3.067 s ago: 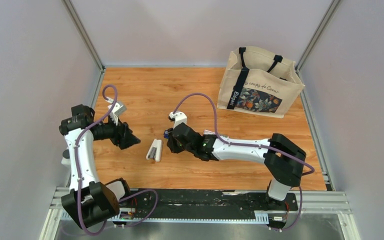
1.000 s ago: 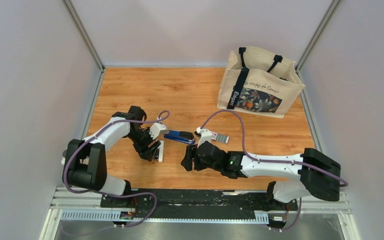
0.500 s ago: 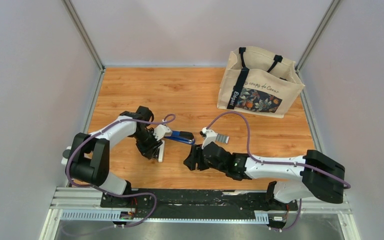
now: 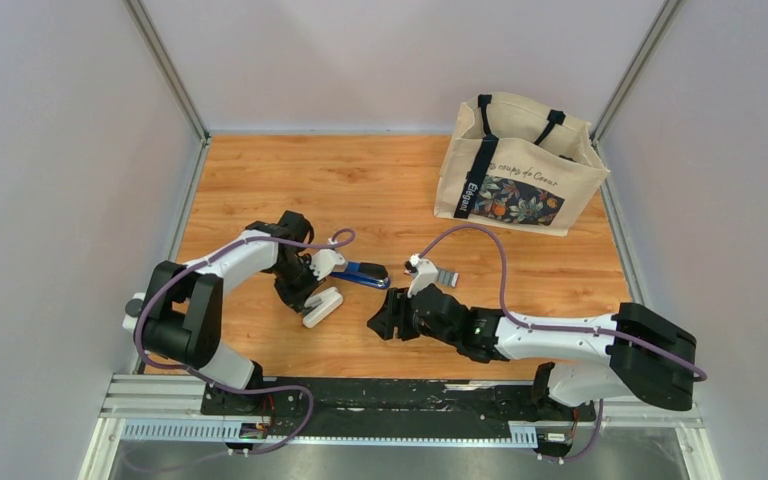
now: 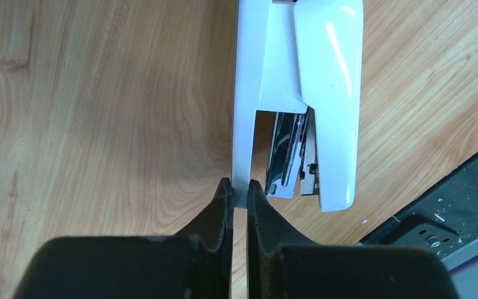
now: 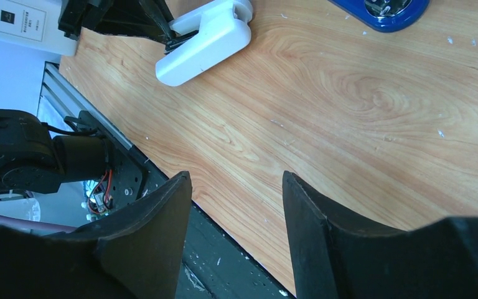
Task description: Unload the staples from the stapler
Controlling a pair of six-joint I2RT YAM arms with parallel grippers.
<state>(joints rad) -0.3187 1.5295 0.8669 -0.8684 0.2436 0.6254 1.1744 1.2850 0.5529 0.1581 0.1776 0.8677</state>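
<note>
Left arm folded inward, left gripper (image 5: 237,185) pinching white stapler (image 5: 327,93) edge; right arm stretched low, right gripper (image 6: 236,182) agape near blue stapler (image 4: 365,272).

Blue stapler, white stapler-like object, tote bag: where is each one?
blue stapler (image 4: 366,274), top view, middle of its top.
white stapler-like object (image 5: 327,93), left wrist view, its glossy upper arm.
tote bag (image 4: 520,198), top view, flowered front panel.

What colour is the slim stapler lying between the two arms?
The stapler is dark blue, clearest in the top external view.
</note>
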